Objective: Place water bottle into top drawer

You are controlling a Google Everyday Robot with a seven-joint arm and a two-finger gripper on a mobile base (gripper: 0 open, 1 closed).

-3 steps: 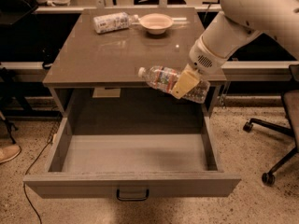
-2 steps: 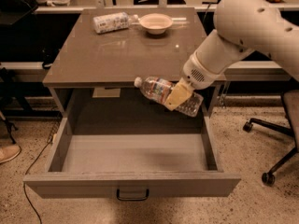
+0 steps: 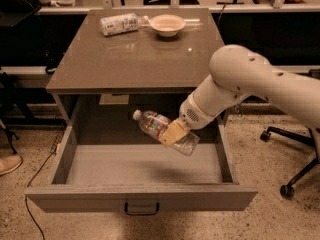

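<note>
The water bottle (image 3: 154,124) is clear ribbed plastic with a white cap and a red-and-blue band near the neck. It lies tilted, cap up to the left, in my gripper (image 3: 175,133). The gripper is shut on the bottle's middle, and a tan finger (image 3: 172,132) shows across it. The bottle hangs inside the open top drawer (image 3: 142,196), above its floor and towards the right side. The drawer is pulled far out, and its dark handle (image 3: 142,209) sits at the front centre. My white arm (image 3: 250,84) comes in from the right.
On the table top (image 3: 135,59) at the back lie a bottle wrapped in a white printed label (image 3: 119,24) and a pale bowl (image 3: 167,24). An office chair base (image 3: 292,161) stands at the right. A cable (image 3: 42,169) and a shoe (image 3: 9,164) lie on the floor at the left.
The gripper has carried the bottle down and to the left, from the table's front edge into the open drawer. The arm has swung lower over the drawer's right side.
</note>
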